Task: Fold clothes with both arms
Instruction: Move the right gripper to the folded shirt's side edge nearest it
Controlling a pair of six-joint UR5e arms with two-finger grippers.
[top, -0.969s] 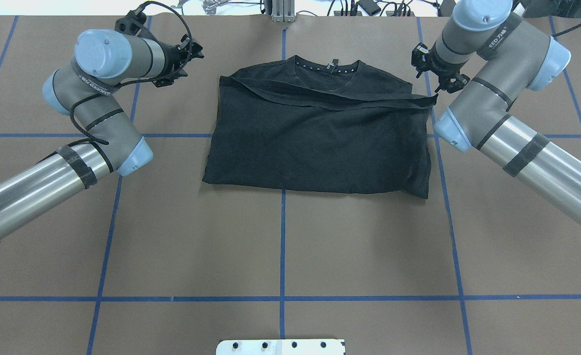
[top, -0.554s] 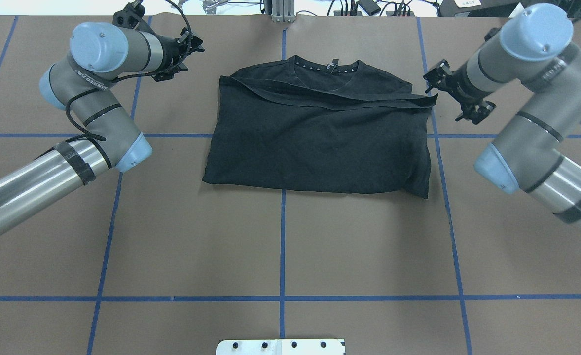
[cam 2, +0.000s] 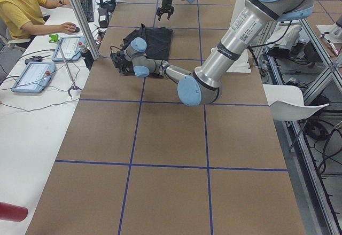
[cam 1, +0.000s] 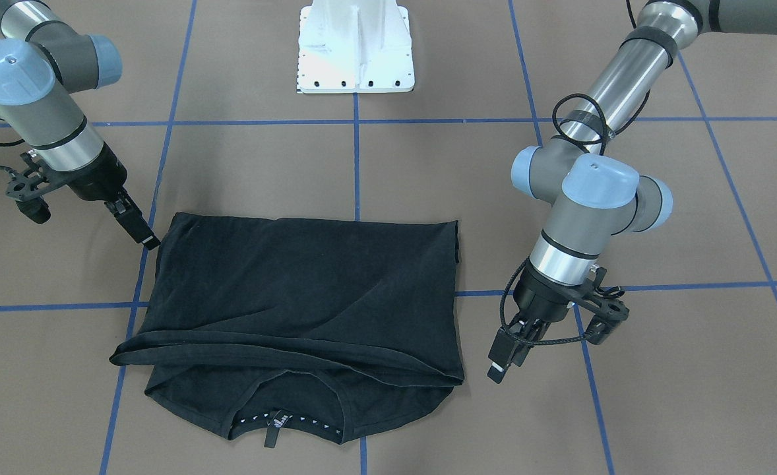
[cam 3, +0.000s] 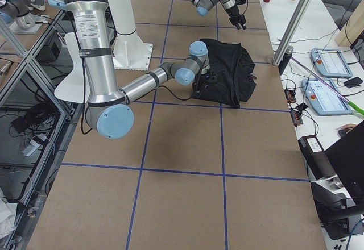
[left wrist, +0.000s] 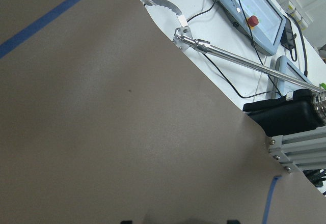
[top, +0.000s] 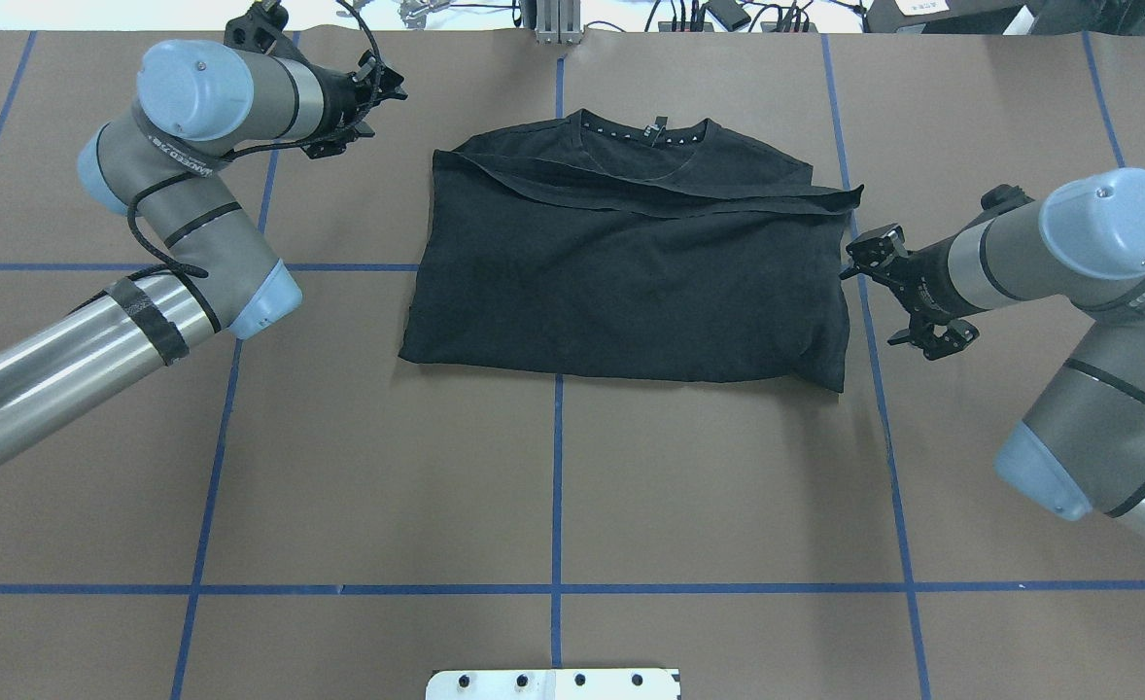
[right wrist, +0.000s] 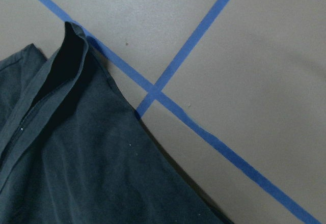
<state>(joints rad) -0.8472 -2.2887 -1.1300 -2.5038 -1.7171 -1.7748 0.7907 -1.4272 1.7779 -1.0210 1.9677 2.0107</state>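
The black T-shirt (top: pixel 631 272) lies folded on the brown table, collar (top: pixel 658 131) at the far edge, with a folded hem band across its upper part. Its logo is hidden. It also shows in the front view (cam 1: pixel 296 290) and the right wrist view (right wrist: pixel 76 158). My left gripper (top: pixel 390 89) is off the shirt's far left corner, above bare table, open and empty; in the front view (cam 1: pixel 502 361) it hangs beside the shirt. My right gripper (top: pixel 854 261) is low at the shirt's right edge, empty, with its jaws apparently apart; the front view (cam 1: pixel 146 239) shows it by the near corner.
The white bolted base plate (top: pixel 553 683) sits at the near table edge. Blue tape lines (top: pixel 557 486) grid the brown table. Beyond the far edge are cables, control tablets (cam 2: pixel 32 75), an aluminium post (cam 3: pixel 293 20) and a seated operator (cam 2: pixel 21 10).
My right arm has swung from the shirt's far right corner down along its right edge toward the near side. My left gripper has drifted slightly farther off. The shirt has not moved.
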